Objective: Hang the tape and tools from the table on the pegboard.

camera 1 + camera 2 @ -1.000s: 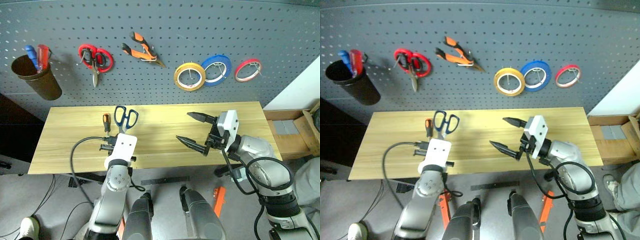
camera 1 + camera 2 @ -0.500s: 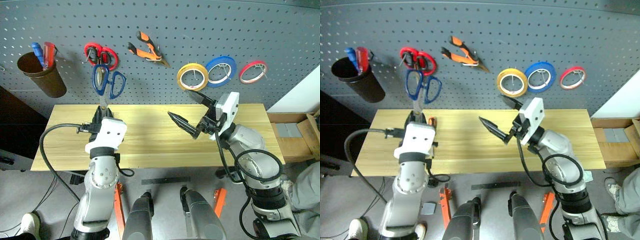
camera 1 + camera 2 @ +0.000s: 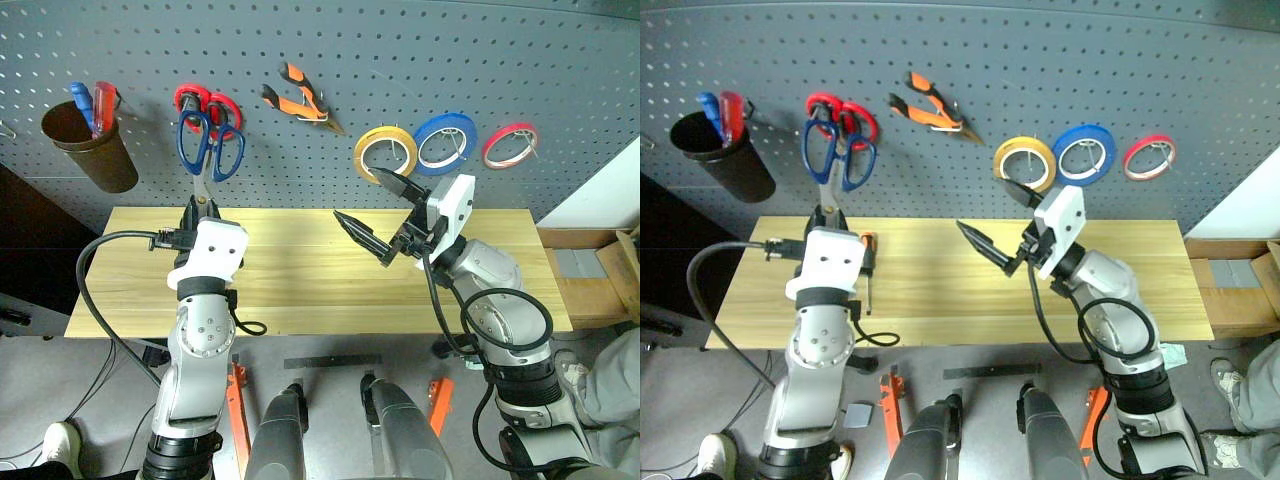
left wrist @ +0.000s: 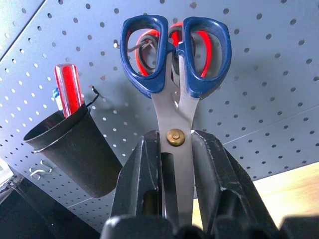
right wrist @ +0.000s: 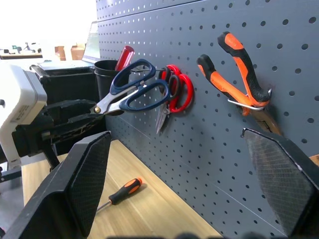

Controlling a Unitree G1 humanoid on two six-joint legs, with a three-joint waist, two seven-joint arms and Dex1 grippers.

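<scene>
My left gripper (image 4: 174, 142) is shut on the blades of the dark-blue-handled scissors (image 4: 174, 64). It holds them about level in front of the pegboard (image 3: 400, 60), their handles overlapping the red scissors (image 3: 200, 103). The orange-and-black pliers (image 3: 297, 95) and the yellow-tan tape (image 3: 385, 153) hang on the board. On the table (image 3: 300, 290), the screwdriver (image 3: 868, 262) lies beside my left arm. My right gripper (image 3: 356, 193) stands open and holds nothing, above the table's middle and below the tape.
A blue ring (image 3: 446, 142) and a thin red ring (image 3: 509, 145) hang right of the tape. At the board's left hangs a brown cup (image 3: 88, 145) with two screwdrivers in it. A cardboard box (image 3: 590, 285) sits past the table's right end.
My left gripper has lifted the blue scissors from the table up to the pegboard, in front of the red scissors. My right gripper has risen a little and moved left, still open.
</scene>
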